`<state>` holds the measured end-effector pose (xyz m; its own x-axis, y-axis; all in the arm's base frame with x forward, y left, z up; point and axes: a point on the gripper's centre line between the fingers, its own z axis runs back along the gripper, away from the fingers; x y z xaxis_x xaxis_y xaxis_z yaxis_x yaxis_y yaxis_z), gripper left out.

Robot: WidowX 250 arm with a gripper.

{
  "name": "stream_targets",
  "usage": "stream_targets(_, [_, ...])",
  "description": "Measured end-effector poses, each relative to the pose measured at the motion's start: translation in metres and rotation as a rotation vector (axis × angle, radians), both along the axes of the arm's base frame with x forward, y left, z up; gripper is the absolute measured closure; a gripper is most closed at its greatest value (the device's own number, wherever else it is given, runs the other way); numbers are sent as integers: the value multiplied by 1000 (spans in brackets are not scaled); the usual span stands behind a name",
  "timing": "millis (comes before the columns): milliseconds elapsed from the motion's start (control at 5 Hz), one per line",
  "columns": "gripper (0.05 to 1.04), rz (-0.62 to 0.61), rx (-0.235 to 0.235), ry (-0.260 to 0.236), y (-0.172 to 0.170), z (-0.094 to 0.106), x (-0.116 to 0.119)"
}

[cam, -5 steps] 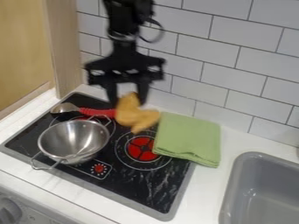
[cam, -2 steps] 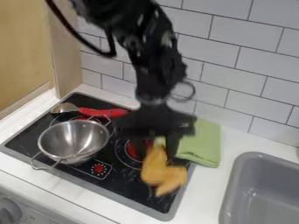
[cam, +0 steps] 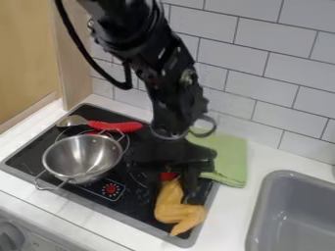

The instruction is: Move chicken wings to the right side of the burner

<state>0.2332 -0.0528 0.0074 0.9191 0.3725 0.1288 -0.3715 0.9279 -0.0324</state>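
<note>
White tiles (cam: 262,68) rise behind a pale counter (cam: 262,164), with a grey sink (cam: 294,211) at the right. A steel pot (cam: 82,157) sits on the left of the black stove (cam: 134,208); a red-handled spoon (cam: 118,126) lies behind it and a green cloth (cam: 229,157) at the right rear. The wing (cam: 175,208) is at the stove's front right, in front of the red burner (cam: 168,175). The gripper (cam: 180,182) hangs down just behind the wing; whether it is spread or pinching, I cannot tell.
</note>
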Motion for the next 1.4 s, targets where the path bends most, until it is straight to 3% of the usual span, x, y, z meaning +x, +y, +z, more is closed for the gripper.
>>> stream_targets(200, [501, -1, 4, 21, 0, -6, -2])
stream_targets(400, [190, -11, 15, 46, 2, -6, -6])
stream_targets(600, [67, -16, 17, 65, 2, -6, -9])
stream_targets(1000, [85, -13, 6, 40, 1, 18, -7])
stream_targets(1200, [85, 0, 31, 15, 4, 44, 0])
stream_targets(1400, [85, -38, 58, 38, 10, 60, 7])
